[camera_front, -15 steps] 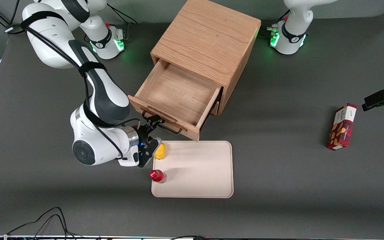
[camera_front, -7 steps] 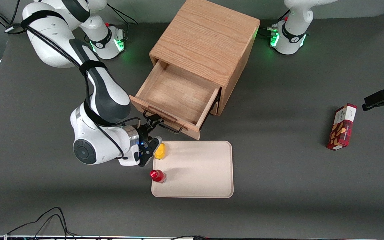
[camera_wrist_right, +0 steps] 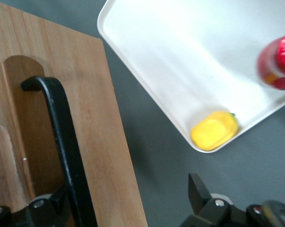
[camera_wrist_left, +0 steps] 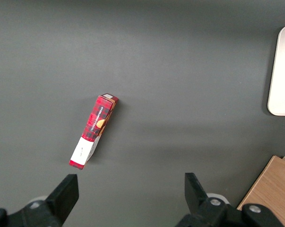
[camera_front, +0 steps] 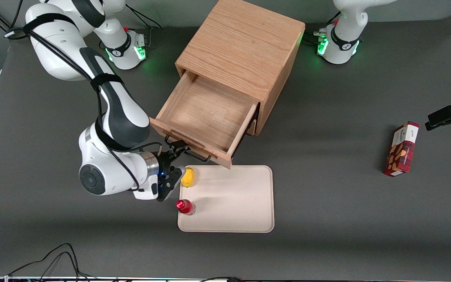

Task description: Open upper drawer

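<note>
Dark grey matting covers the table (camera_front: 327,196), and on it a small light oak cabinet (camera_front: 245,43) stands skewed, with its upper drawer (camera_front: 206,113) drawn well out toward the front camera, the bare wooden floor of the drawer open to view. The task looks close to done. The black two-finger gripper (camera_front: 174,150) of the right arm sits at the drawer front, at the working-arm end of the thin black wire handle (camera_front: 194,156). In the wrist view its fingers (camera_wrist_right: 199,194) stand apart, and the handle (camera_wrist_right: 62,137) runs between them, close against one finger and well clear of the other, so it seems hooked rather than clamped. That is the first risk: with the claw unclosed, a pull that veers sideways could let the wire slide off. A second is overtravel, since a longer pull might draw the drawer out of its cabinet or drag the whole cabinet along the mat. A third lies nearer the camera: the flat cream plastic tray (camera_front: 249,219) lies just beside the drawer's near corner, and the small yellow rounded piece (camera_front: 188,177) and the red-capped little bottle (camera_front: 185,206) sit at the tray edge closest to the wrist, where a backing or swinging arm could knock them. A red patterned carton (camera_front: 401,149) lies well apart, toward the parked arm's end.
</note>
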Motion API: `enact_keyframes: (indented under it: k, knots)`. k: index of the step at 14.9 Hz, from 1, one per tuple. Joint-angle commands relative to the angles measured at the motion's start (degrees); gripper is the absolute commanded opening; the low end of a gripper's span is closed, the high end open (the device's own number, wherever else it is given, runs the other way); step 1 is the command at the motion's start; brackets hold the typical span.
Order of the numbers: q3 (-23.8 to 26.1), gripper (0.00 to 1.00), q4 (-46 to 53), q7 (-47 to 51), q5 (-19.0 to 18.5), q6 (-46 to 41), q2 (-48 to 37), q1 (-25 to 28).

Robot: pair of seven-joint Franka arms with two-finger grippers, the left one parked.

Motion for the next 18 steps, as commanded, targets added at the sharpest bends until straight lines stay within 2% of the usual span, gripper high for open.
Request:
enact_keyframes:
  k: [1,5,8,9,10,11,14,15,17,18]
  knots:
    - [-1.75,1.0,4.72,0.9,0.0,-0.06,1.75,0.39]
    - [-2.82,1.0,7.1,1.16,0.0,0.12,2.37,0.13]
    - [-3.08,1.0,7.02,1.42,-0.26,-0.23,-0.61,-0.49]
    - [-5.78,1.0,7.02,1.42,-1.3,-0.14,-3.06,-0.14]
    - [-8.59,1.0,6.93,1.42,-4.97,-0.23,-5.43,0.65]
    - [-9.05,1.0,6.58,1.51,-9.18,-0.32,-7.46,0.48]
    - [-9.93,1.0,2.82,2.12,-13.61,-1.63,-15.27,0.3]
    - [-9.76,1.0,0.01,4.39,-16.67,-1.72,-19.22,-0.05]
    - [-9.93,1.0,-4.92,10.89,-16.7,-2.51,-26.87,-0.57]
    - [-10.11,1.0,-6.42,13.44,-16.44,-7.48,-30.21,-1.19]
